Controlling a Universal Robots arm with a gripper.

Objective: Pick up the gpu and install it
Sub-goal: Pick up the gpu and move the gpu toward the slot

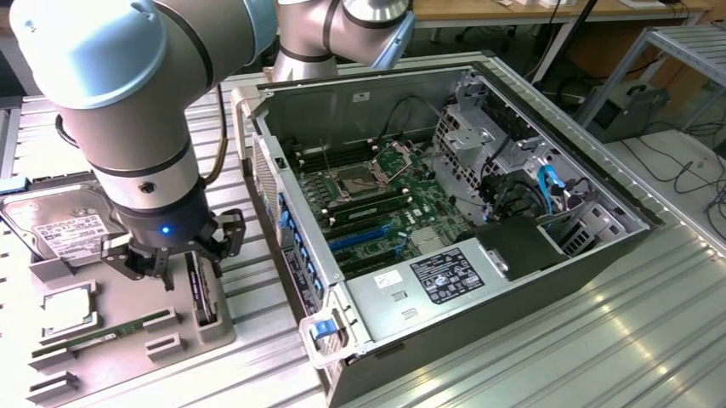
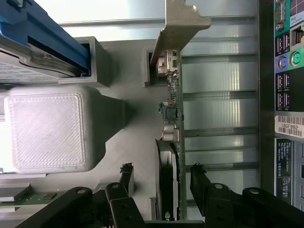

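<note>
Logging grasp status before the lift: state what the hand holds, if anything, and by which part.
Nothing is held. The open hand straddles the thin dark circuit card with round black fan and silvery bracket, fingers not closed on it.

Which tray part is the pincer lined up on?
The gpu, standing on edge; the open pincer straddles it. Hard drive and memory stick lie aside.

A ribbed metal table (image 1: 635, 340) carries an open computer case (image 1: 477, 350) and a grey parts tray (image 1: 138, 302).
</note>
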